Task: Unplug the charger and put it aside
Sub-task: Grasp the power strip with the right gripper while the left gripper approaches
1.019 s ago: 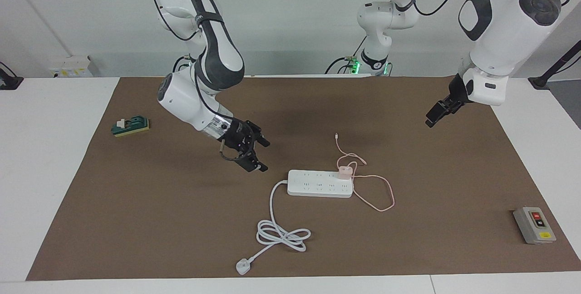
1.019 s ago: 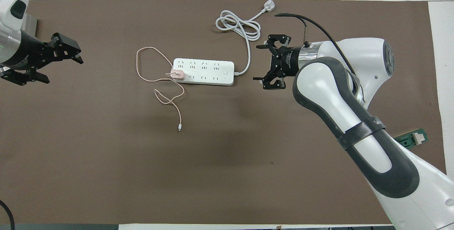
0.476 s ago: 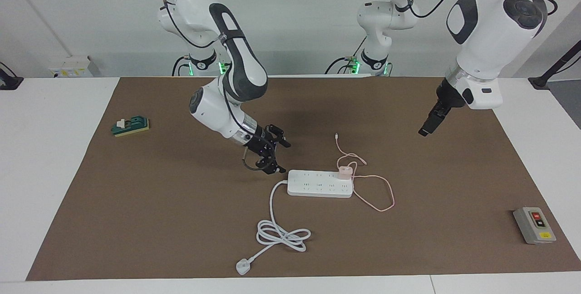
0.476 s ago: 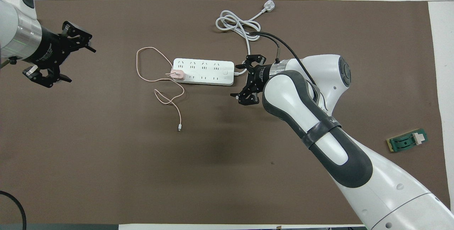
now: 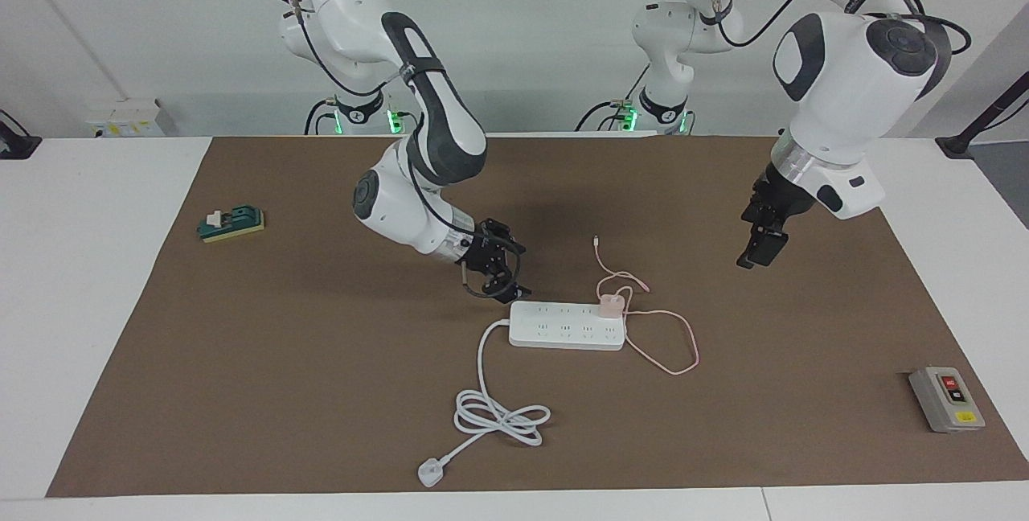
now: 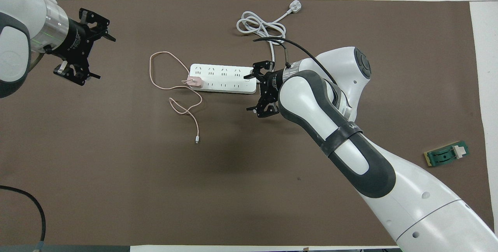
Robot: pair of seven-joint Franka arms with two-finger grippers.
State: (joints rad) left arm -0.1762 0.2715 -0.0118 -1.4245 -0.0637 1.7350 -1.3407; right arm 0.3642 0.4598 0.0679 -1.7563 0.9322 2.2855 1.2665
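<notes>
The pale-pink charger (image 5: 609, 304) (image 6: 193, 82) sits plugged into the white power strip (image 5: 567, 326) (image 6: 223, 77), at the strip's end toward the left arm. Its thin pink cable (image 5: 671, 344) (image 6: 163, 69) loops over the brown mat beside it. My right gripper (image 5: 514, 272) (image 6: 249, 93) is open and low, just off the strip's other end where the white cord leaves, holding nothing. My left gripper (image 5: 756, 260) (image 6: 102, 57) hangs open above the mat, well off the charger toward the left arm's end, also holding nothing.
The strip's thick white cord (image 5: 498, 416) (image 6: 260, 26) coils farther from the robots and ends in a flat plug (image 5: 430, 473) (image 6: 294, 7). A green block (image 5: 231, 223) (image 6: 447, 154) lies at the right arm's end, a grey switch box (image 5: 946, 399) at the left arm's end.
My right gripper has swung in from the right arm's side to the strip's cord end. My left gripper has turned at the wrist and drifted toward the charger. Charger and strip have not moved.
</notes>
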